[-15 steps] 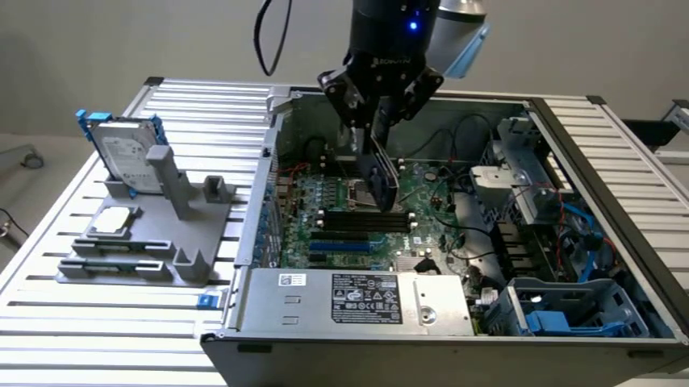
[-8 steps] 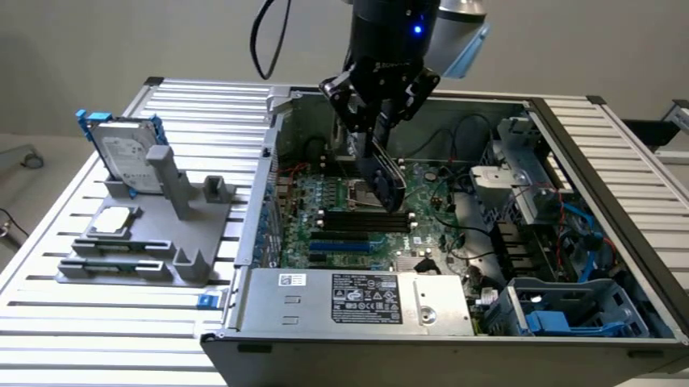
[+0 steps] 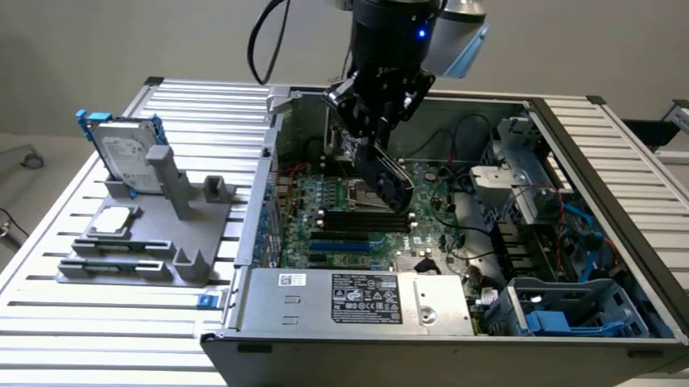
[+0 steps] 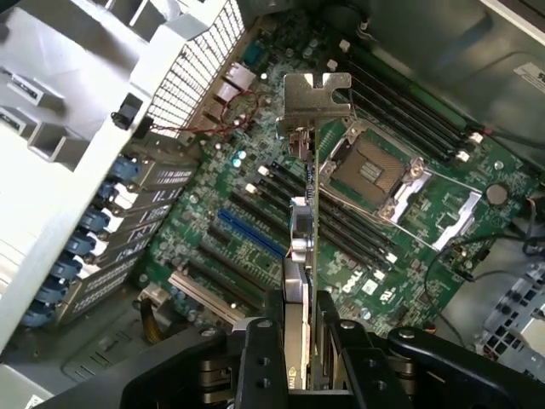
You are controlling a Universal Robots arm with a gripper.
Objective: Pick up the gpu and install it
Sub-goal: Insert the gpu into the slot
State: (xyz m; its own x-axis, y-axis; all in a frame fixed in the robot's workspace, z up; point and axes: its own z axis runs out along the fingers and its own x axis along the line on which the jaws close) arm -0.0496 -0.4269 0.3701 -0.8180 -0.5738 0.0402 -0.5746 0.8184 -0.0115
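The gripper [image 3: 372, 129] hangs inside the open computer case [image 3: 323, 347], and its fingers [image 4: 260, 349] are clamped on the gpu [image 3: 388, 181], one on each flat face of the card. In the exterior view the gpu shows as a dark slab tilted under the gripper, its low end over the middle of the green motherboard [image 3: 323, 193], close to the black memory slots [image 3: 366, 219]. In the wrist view the gpu [image 4: 300, 239] is seen edge-on, running from between the fingers out to its silver end bracket [image 4: 317, 92], with the gripper [image 4: 300, 345] closed round its near end. Beneath the card lie the motherboard [image 4: 213, 196], the open processor socket [image 4: 370, 170] just beside the card's line, and a blue expansion slot [image 4: 251, 234] on its other side. Whether the card's edge touches any slot cannot be told. The silver power supply [image 3: 356, 298] sits at the near wall of the case. On the slatted tabletop [image 3: 194, 105], at the exterior view's left and close beside the case, a gray fixture [image 3: 140, 258] holds a hard drive in a blue frame [image 3: 124, 157] upright and a small square silver chip [image 3: 113, 219] lying flat.
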